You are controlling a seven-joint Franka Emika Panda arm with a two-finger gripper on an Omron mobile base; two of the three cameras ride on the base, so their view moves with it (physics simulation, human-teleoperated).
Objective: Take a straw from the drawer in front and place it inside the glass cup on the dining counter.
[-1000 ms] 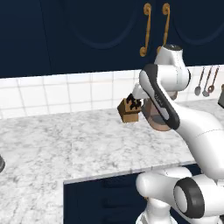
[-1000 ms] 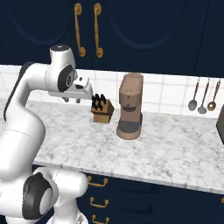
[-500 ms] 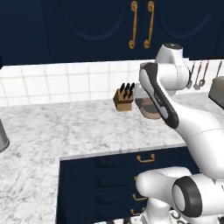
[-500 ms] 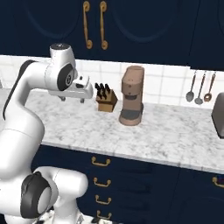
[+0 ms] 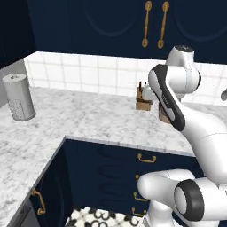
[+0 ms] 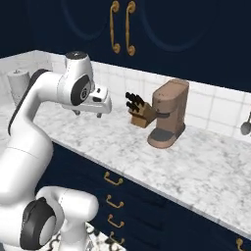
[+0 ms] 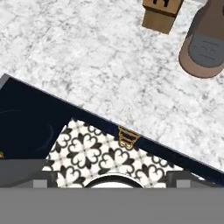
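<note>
bench: the white-grey marbled bench (image 5: pixel 88 119) along the tiled wall is the big trap here. It isn't the dining counter, so if the arm goes looking for a cup up here, the straw ends up in the wrong place.
drawers: the navy-blue drawer fronts with curved brass handles (image 5: pixel 146 158) under the bench all look closed. I can't tell where the straw is; my guess is it's inside one of them. Several handles sit close together, so hooking the wrong one seems easy.
coffee machine: the brown espresso-style coffee machine (image 6: pixel 169 115) stands near the arm's elbow line. A wide swing down toward the drawers could clip it.
paper towels: the paper towel roll on its holder sits well apart in the far corner, so it's low risk.
knife block: the small wooden knife block with black handles (image 6: pixel 139 112) is just beside the coffee machine and nearest the hand, so it'd be the first thing knocked over.
hand: the white two-finger hand (image 6: pixel 88 113) hovers over the bench edge with its fingers spread apart and nothing between them. It's looking down at several brass pulls, one above another. Come in crooked and the fingers could slide off a thin curved handle.
</note>
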